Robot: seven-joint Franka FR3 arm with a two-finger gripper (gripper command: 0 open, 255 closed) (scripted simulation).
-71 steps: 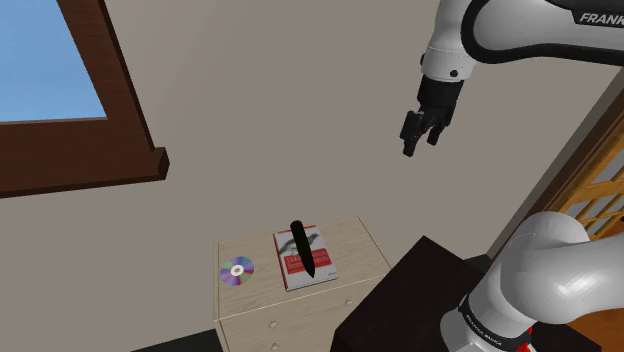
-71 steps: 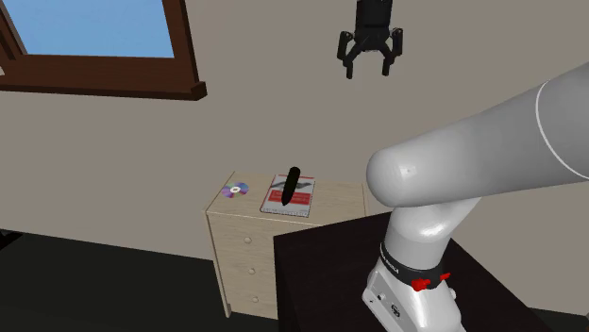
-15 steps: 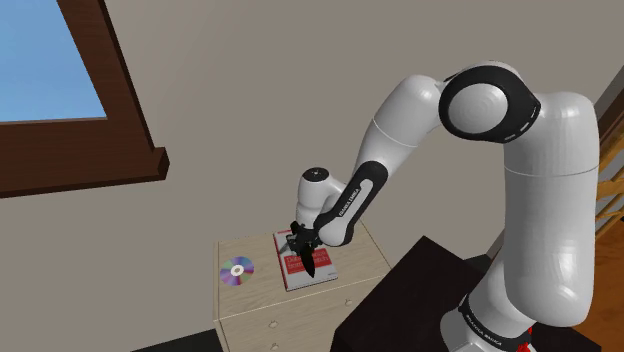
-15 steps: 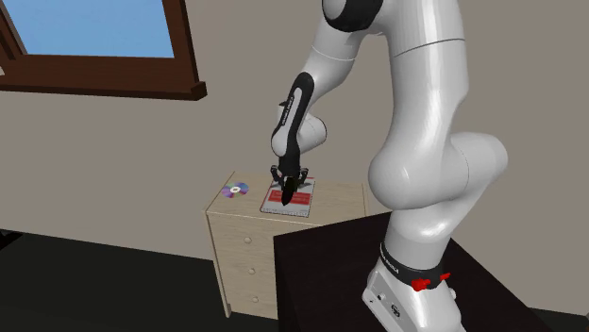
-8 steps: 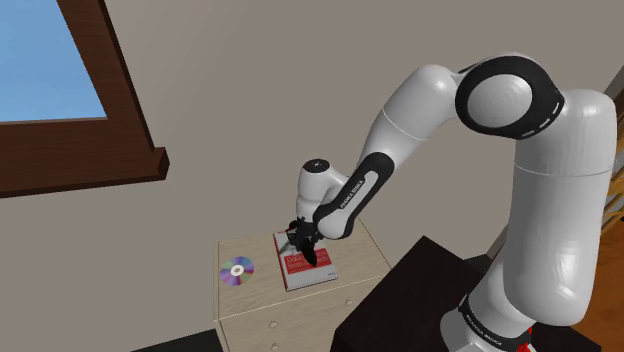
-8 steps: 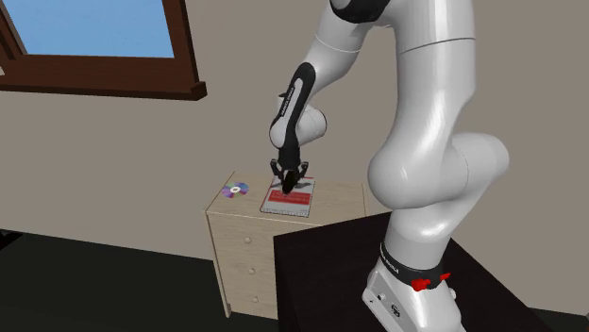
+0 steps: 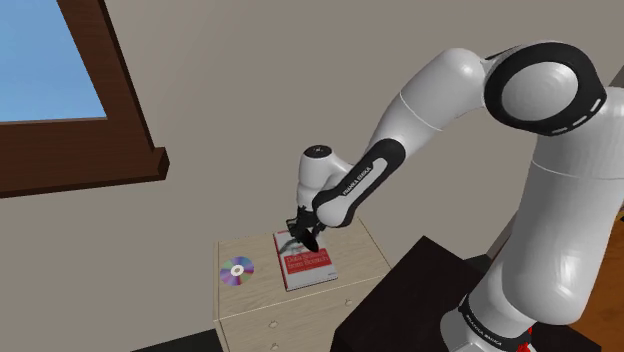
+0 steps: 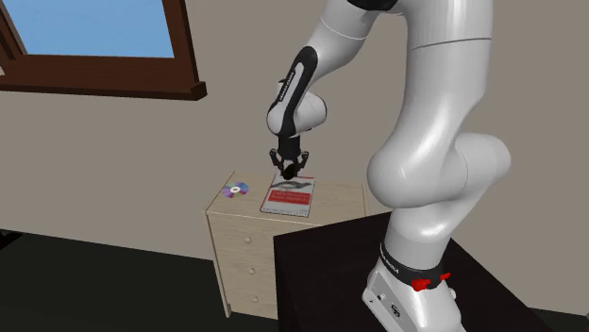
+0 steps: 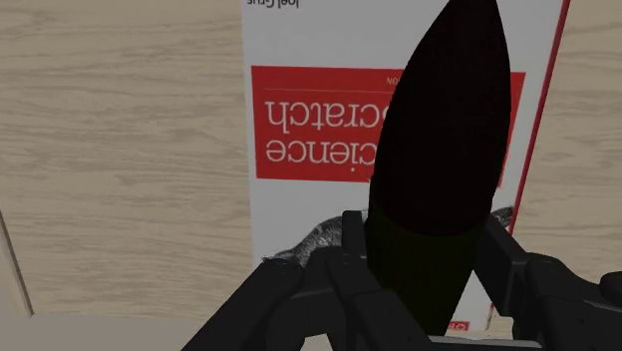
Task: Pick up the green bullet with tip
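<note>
Reads as a room in a home: dark wood-framed window [image 7: 45,60] in a plain beige wall [image 7: 250,100], pale chest of drawers [image 7: 270,318] bearing a book [image 7: 310,268] and a disc [image 7: 236,271].

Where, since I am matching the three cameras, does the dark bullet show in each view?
Shoulder view: dark bullet in the claw, near the middle, just above the dresser.
Second exterior view: bullet left of middle, hanging in the claw.
Wrist view: bullet large, clasped between the fingers.
Shared landmark: the red-and-white book beneath it.
</note>
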